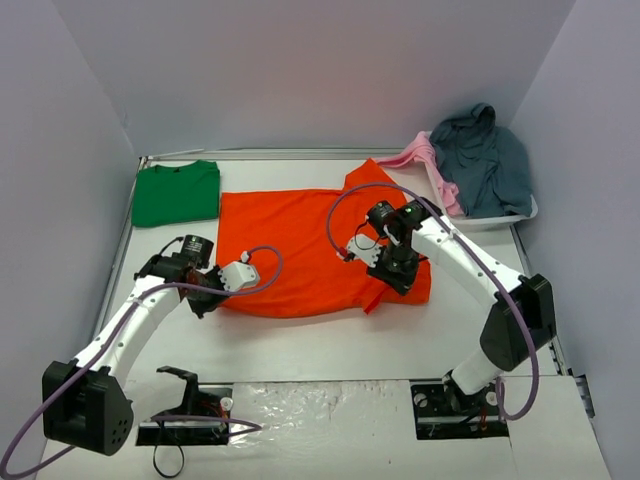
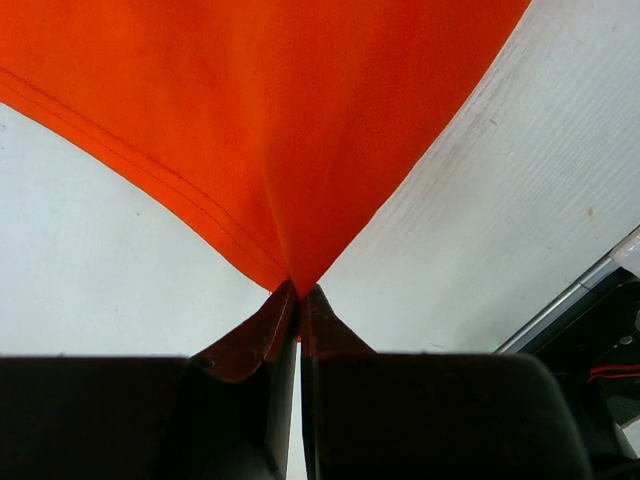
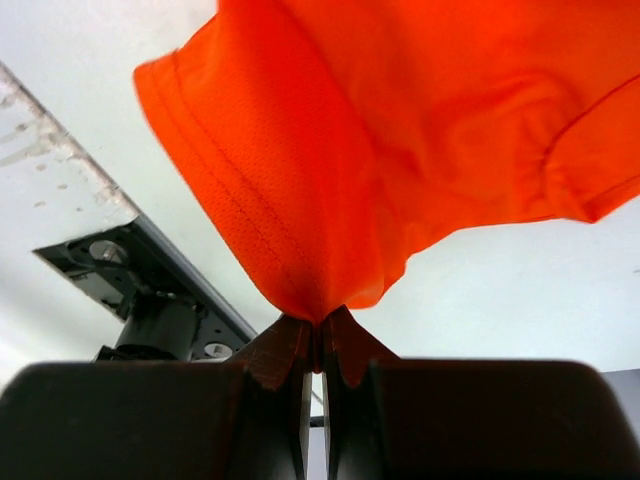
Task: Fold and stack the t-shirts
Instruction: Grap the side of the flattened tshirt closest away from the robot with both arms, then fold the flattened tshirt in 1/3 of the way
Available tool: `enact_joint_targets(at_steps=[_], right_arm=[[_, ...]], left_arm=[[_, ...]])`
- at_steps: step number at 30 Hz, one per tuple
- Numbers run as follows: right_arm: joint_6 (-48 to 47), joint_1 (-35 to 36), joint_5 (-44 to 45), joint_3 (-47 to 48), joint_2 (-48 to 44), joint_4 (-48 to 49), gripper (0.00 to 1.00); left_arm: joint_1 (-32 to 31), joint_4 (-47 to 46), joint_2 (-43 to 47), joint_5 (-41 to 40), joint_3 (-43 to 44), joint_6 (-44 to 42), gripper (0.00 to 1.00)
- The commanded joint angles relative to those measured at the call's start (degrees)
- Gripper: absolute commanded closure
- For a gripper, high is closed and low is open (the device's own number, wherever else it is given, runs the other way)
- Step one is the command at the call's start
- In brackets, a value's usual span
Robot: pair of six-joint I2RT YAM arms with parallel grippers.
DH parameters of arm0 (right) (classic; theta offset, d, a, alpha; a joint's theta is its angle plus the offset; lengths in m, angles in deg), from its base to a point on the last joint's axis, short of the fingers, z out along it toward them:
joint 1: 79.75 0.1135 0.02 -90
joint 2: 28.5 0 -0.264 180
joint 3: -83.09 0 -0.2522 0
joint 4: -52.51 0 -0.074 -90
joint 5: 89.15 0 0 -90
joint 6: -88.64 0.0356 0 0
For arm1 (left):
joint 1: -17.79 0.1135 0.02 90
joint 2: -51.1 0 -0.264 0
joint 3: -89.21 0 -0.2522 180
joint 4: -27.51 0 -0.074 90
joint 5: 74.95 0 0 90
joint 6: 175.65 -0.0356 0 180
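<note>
The left pincer [image 2: 298, 290] is clamped on the orange t-shirt [image 1: 300, 250] at a hemmed corner, the cloth fanning out ahead over the desk [image 1: 330, 345]. The right pincer [image 3: 320, 318] nips another hemmed edge, bunched just above it. The green t-shirt [image 1: 177, 193] lies folded beyond the left pincer.

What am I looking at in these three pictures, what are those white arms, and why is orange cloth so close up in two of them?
Those are two robot arms bolted to a white table. The wide picture comes from a camera above and behind them; the other two come from a camera on each wrist, looking along that arm's pinching tool. On the table lie a spread orange shirt, a folded green shirt at the far left, and a bin of grey and pink clothes at the far right. The left tool is shut on the orange shirt's near left corner; the right tool is shut on its near right edge.
</note>
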Motion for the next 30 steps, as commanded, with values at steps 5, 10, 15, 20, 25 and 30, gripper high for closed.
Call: enact_joint_targets(at_steps=[5,10,15,20,25,30], right_arm=[[-2.8,-4.0,2.6,10.7,9.3,-2.8,1.0],[-4.2,-6.1,2.5,16.5,14.0,-2.5,1.0],[-5.2,-8.4,2.6,22.0,20.6,-2.3,1.0],[-6.6,-10.6,2.9,30.1,28.4,-2.8,1.0],[-7.9,-12.2,3.5,40.6,38.1,-4.4,1.0],[-8.8,-13.4,4.0,48.3,45.6,-5.8,1.0]], left_arm=[[0.4,-2.1,1.5,-2.3,2.6,1.3,0.98],[0.6,-4.4,-0.8,-6.1,5.2,1.4,0.98],[0.8,-6.4,-6.5,-7.9,8.3,0.0,0.98],[1.1,-8.2,-16.3,-7.3,13.4,-1.3,0.98],[1.4,-8.1,-25.5,-5.9,18.4,-2.4,0.98],[2.5,-7.6,-32.4,-4.7,22.9,-3.8,0.98]])
